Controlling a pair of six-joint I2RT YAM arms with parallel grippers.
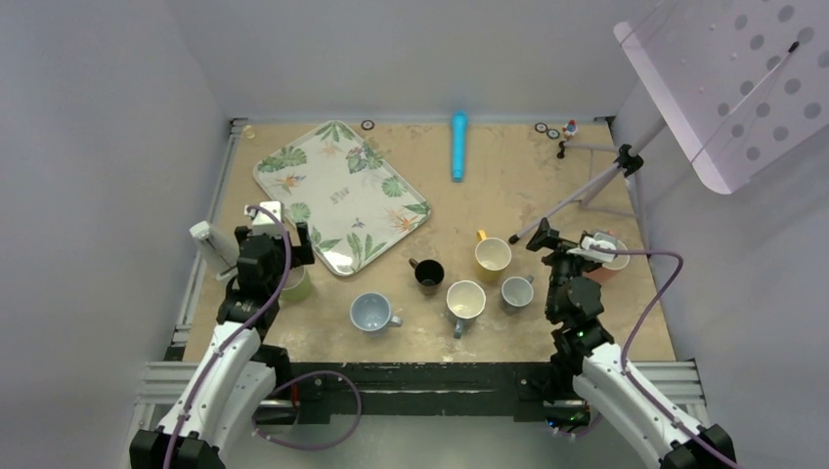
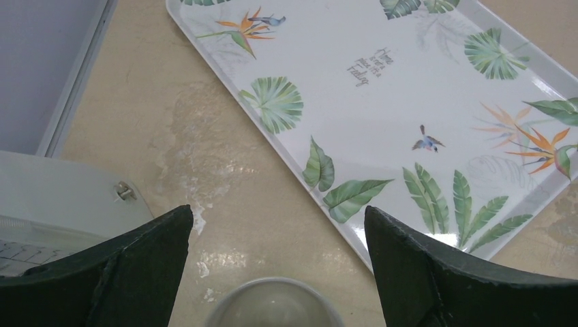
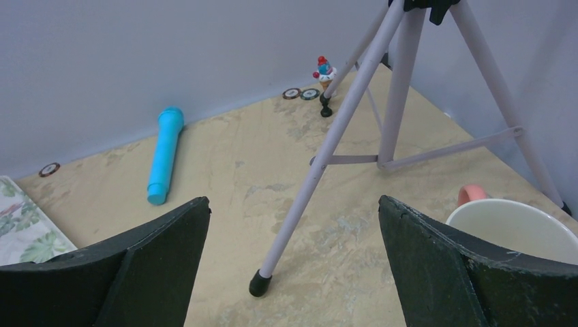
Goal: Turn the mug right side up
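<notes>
While left gripper [image 2: 278, 218] and right gripper [image 3: 293, 204] are both held w/ fingers spread wide, nothing pinched, a pale green mug [image 2: 272, 305] is seen at bottom centre of left wrist view, near tray [image 2: 409, 109]; upright vs. inverted can't be told.

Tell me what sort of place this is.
Probably a robotics lab test cell: a table boxed in by plain walls, a tripod standing on it, mugs laid out as props.
</notes>
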